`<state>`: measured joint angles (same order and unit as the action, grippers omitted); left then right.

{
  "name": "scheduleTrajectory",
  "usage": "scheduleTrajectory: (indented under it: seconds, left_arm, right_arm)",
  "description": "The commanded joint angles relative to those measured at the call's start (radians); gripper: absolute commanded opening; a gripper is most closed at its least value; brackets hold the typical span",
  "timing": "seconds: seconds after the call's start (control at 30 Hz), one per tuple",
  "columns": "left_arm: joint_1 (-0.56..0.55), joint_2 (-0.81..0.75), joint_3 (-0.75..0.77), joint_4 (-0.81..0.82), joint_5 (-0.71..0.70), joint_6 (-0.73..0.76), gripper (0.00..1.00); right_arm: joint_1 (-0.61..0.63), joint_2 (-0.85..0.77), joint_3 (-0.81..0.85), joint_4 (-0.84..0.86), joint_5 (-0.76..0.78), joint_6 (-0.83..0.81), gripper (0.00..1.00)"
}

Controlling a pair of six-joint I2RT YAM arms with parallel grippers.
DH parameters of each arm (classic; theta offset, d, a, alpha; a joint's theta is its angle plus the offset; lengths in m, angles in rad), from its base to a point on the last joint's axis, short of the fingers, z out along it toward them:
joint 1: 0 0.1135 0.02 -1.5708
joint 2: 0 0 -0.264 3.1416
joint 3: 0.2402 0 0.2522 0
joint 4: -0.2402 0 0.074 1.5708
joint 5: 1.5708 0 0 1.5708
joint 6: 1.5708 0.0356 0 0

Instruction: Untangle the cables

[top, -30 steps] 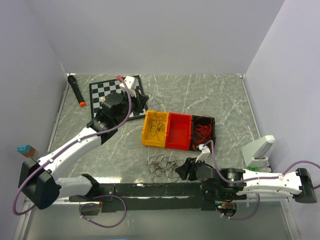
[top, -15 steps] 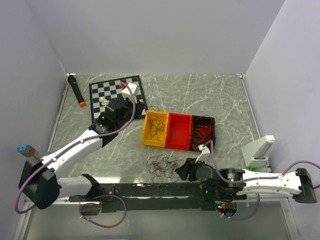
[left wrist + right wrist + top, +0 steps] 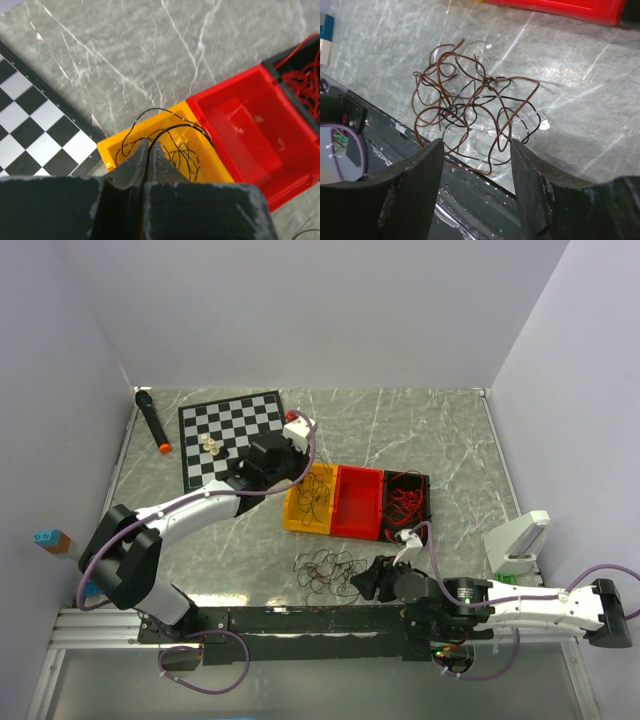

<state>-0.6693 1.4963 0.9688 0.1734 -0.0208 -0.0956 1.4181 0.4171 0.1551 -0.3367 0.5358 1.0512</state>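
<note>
Top view: loose cables point(image 3: 325, 573) lie on the table point(image 3: 450, 450) right by the right claw point(image 3: 368, 582), more in the yellow bin point(image 3: 296, 512) by the left claw point(image 3: 287, 458). Left wrist: claw's pinched shut over that bin's edge, black wire point(image 3: 175, 127) curling off its tips, can't tell if it's held. Right wrist: claw's spread wide over the loose cables.

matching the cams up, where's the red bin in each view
top external: red bin mid-table, right of the yellow bin
left wrist: red bin at right, beside the yellow bin
right wrist: red bin, a strip along the top edge
shared landmark: the grey marbled tabletop
</note>
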Motion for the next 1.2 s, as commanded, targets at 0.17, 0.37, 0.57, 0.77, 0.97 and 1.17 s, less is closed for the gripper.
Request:
scheduleTrajectory:
  seconds: [0.17, 0.37, 0.57, 0.77, 0.97, 1.17]
  left_arm:
    - [-0.05, 0.114, 0.031, -0.055, -0.013, 0.166, 0.01]
    - [-0.064, 0.192, 0.06, -0.074, -0.018, 0.203, 0.01]
    - [-0.065, 0.234, 0.071, -0.088, -0.039, 0.211, 0.01]
    - [-0.075, 0.213, 0.062, -0.09, -0.019, 0.211, 0.12]
    - [-0.078, 0.174, 0.051, -0.13, 0.079, 0.244, 0.44]
    - [-0.059, 0.067, 0.073, -0.158, 0.169, 0.226, 0.96]
  right_arm:
    - [0.012, -0.104, -0.012, -0.056, 0.05, 0.007, 0.63]
    - [0.01, -0.118, 0.037, -0.123, 0.078, 0.001, 0.64]
    - [0.012, -0.149, 0.05, -0.148, 0.087, -0.005, 0.64]
    - [0.012, -0.144, 0.046, -0.137, 0.084, -0.003, 0.64]
    - [0.012, -0.09, 0.075, -0.124, 0.087, -0.01, 0.64]
    - [0.012, -0.06, 0.115, -0.154, 0.099, -0.013, 0.65]
